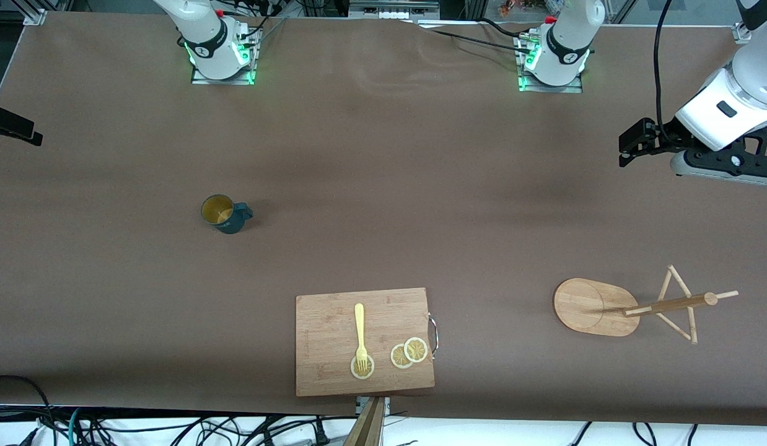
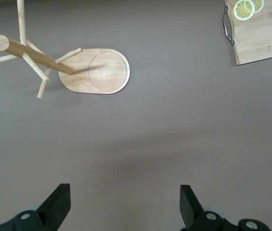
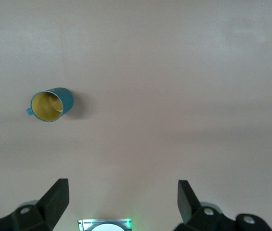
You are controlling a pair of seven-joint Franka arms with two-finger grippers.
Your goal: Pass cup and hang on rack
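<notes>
The dark teal cup (image 1: pixel 225 214) stands upright on the brown table toward the right arm's end, yellowish inside, handle toward the table's middle. It also shows in the right wrist view (image 3: pixel 52 106). The bamboo rack (image 1: pixel 596 306) stands toward the left arm's end, nearer the front camera, with bare pegs; it also shows in the left wrist view (image 2: pixel 95 70). My left gripper (image 1: pixel 631 144) is open and empty, high over the table near the rack's end, its view (image 2: pixel 124 188) looking down on bare table. My right gripper (image 3: pixel 121 188) is open and empty, high above its own base, just showing at the front view's left edge.
A wooden cutting board (image 1: pixel 321 347) with a yellow fork (image 1: pixel 360 331) and lemon slices (image 1: pixel 409 352) lies at the table's near edge in the middle.
</notes>
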